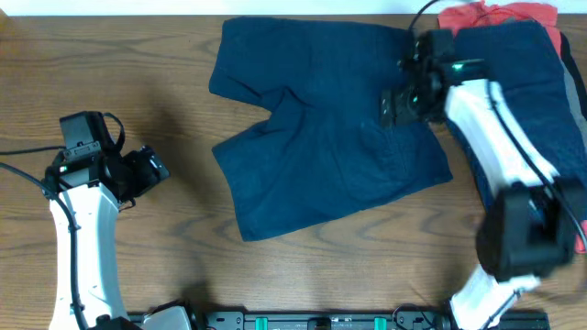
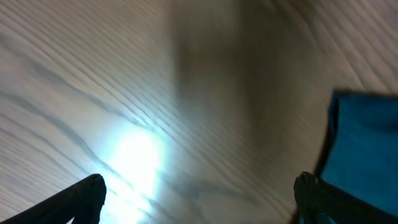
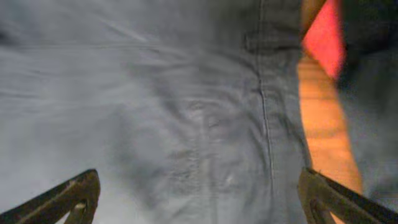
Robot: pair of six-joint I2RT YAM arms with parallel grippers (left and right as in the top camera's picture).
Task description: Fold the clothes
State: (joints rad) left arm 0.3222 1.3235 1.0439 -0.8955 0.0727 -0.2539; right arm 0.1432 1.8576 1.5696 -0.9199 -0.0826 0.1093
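Dark navy shorts [image 1: 321,128] lie spread flat in the middle of the table, legs toward the left. More navy clothes [image 1: 527,82] lie piled at the right edge, with a coral-red garment [image 1: 495,14] under them at the back. My right gripper [image 1: 396,108] hovers over the waist end of the shorts, open and empty; its wrist view shows the navy cloth [image 3: 186,112] between the fingers [image 3: 199,199] and a bit of red [image 3: 323,37]. My left gripper [image 1: 151,170] is open over bare wood, left of the shorts; a shorts edge [image 2: 367,149] shows beside its fingers [image 2: 199,199].
The wooden table [image 1: 138,64] runs to the left of the shorts. A black rail [image 1: 321,321] runs along the front edge. The right arm [image 1: 495,137] crosses over the pile of clothes.
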